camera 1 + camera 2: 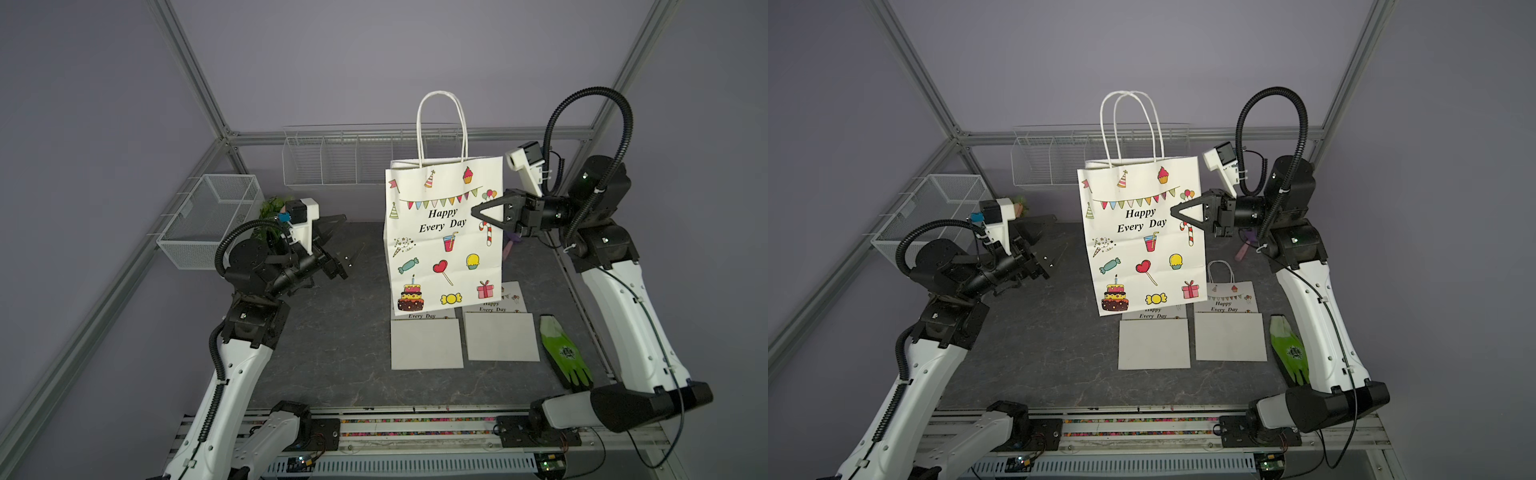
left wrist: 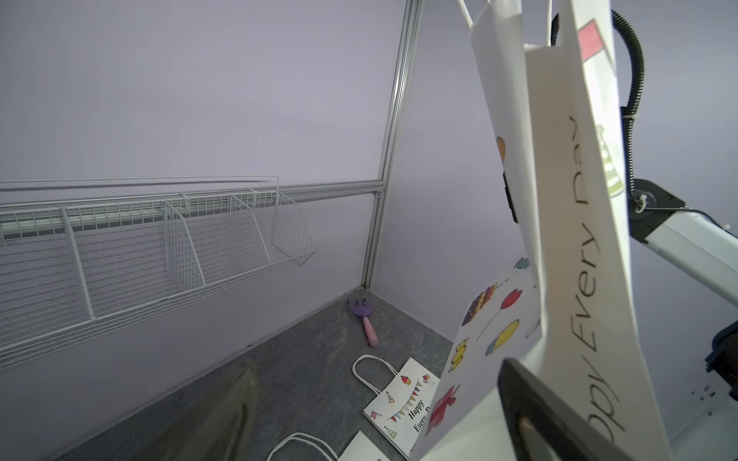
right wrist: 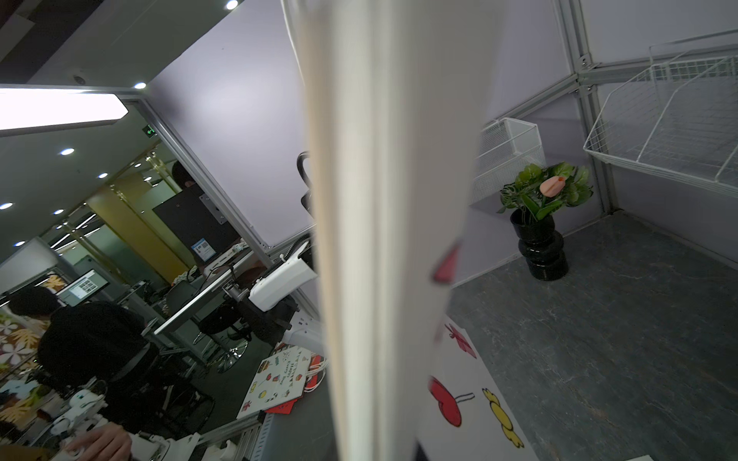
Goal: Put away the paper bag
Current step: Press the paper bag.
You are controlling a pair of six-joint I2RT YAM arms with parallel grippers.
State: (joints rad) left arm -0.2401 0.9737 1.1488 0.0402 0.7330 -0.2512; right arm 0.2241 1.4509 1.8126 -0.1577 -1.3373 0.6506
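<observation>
1. Nearest the onlooker, the mounting rail (image 1: 415,422) carries both arm bases along the front of the desk (image 1: 332,353). No task item lies on it.
2. Just behind the rail, two folded bags (image 1: 426,343) lie flat side by side on the desk. A green glove (image 1: 565,353) lies beside them on the right. Neither is being handled.
3. Position of the task item: the paper bag (image 1: 444,237) hangs upright over the middle of the desk, handles up and slightly tilted. Its lower edge overlaps the far ends of the folded bags. Whether it touches them cannot be told.
4. Right claw (image 1: 473,212): pressed together on the right side of the paper bag at about mid-height. Nothing else appears to support the bag.
5. Left claw (image 1: 347,239): spread wide and holding nothing. It sits to the left of the bag, near it but apart.
6. Done, as judged from the scene: the pick-up is complete. The bag is raised and carried by one arm alone.
7. Left to do, as judged: move the bag to storage and release it.
   - A mesh basket (image 1: 208,216) hangs on the left wall, and a wire rack (image 1: 332,162) runs along the back wall behind the bag.
   - Neither holds a bag.
   - Which of the two is the destination cannot be told.
8. Overall estimate: roughly the first half of the task is finished. Placement is not yet begun.
</observation>
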